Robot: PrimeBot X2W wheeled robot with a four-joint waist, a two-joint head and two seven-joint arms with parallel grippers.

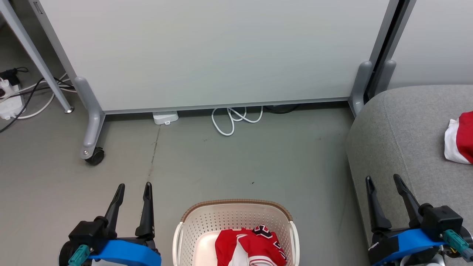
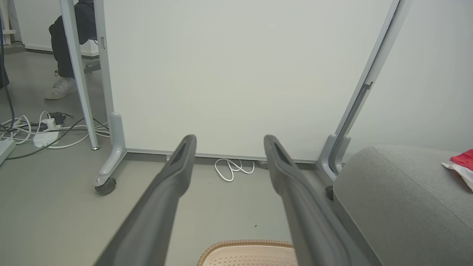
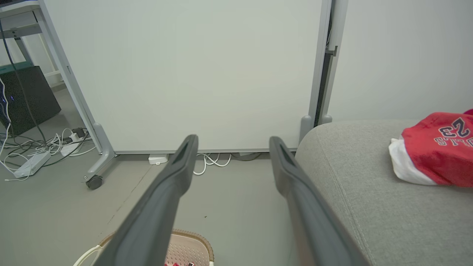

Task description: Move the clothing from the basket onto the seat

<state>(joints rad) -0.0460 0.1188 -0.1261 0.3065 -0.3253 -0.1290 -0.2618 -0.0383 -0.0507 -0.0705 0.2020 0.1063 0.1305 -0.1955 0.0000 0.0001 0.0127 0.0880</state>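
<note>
- Progress looks partway: one red jersey (image 3: 439, 155) lies on the seat (image 1: 399, 147), well in from its rounded corner.
- More red clothing (image 1: 255, 245) sits in the basket (image 1: 236, 205) on the floor, left to move.
- Left gripper (image 1: 135, 184) and right gripper (image 1: 381, 177) flank the basket, fingers spread and empty.

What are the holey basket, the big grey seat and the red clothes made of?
The basket looks like smooth cream plastic: neat moulded holes, brown woven-look rim band. The seat seems fabric over padding: matte grey weave, stitched seam, rounded edges. The clothing looks like soft, thin sports fabric: it crumples into folds.
</note>
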